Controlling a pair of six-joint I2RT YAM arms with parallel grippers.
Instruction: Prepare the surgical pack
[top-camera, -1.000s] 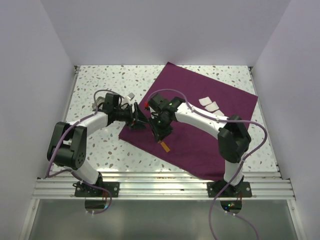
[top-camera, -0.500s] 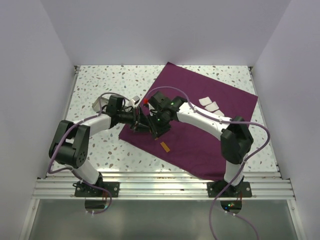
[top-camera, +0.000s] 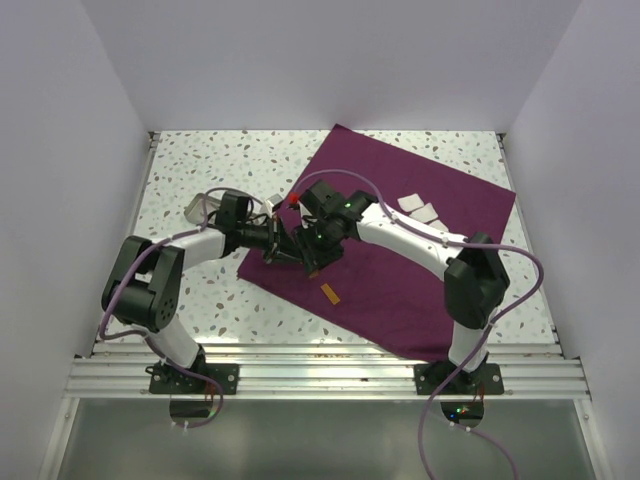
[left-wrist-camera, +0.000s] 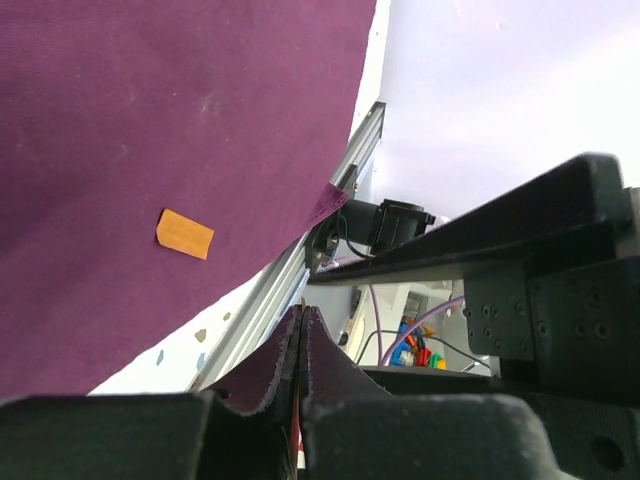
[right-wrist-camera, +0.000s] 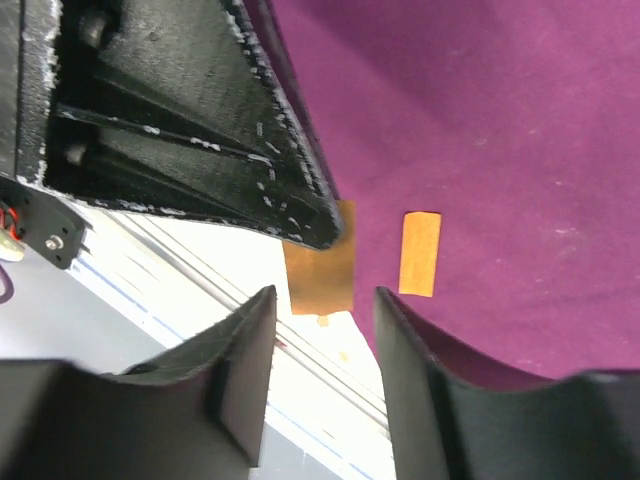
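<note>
**A:** From above first. Where to look?

**B:** Right of centre. Find a purple cloth (top-camera: 420, 270) lying open and flat on the speckled table (top-camera: 200, 160), turned like a diamond. Note three white gauze squares (top-camera: 420, 209) on its far part and a small orange tag (top-camera: 329, 293) on its near-left part.

**A:** And the arms?

**B:** Meeting at the cloth's left edge, with the left gripper (top-camera: 283, 251) and the right gripper (top-camera: 313, 257) just beside each other. Cannot judge either pair of jaws from up here.

**A:** Left wrist, then?

**B:** Settles it for the left gripper (left-wrist-camera: 302, 335): closed tight on a thin orange piece, held above the purple cloth (left-wrist-camera: 150, 110). Beyond that, more flat cloth carrying the orange tag (left-wrist-camera: 185, 233), then a metal rail (left-wrist-camera: 362, 140) just past the cloth's corner.

**A:** Right wrist?

**B:** Shows the right gripper (right-wrist-camera: 322, 300) with jaws partly apart and gripping nothing, hanging over the edge of the purple cloth (right-wrist-camera: 500, 120). See the orange tag (right-wrist-camera: 420, 253) flat on the cloth just past the fingertips. Also a second orange piece (right-wrist-camera: 318, 272) beside it held in the air by the left gripper, its top hidden behind that gripper's black finger (right-wrist-camera: 170, 120).
</note>
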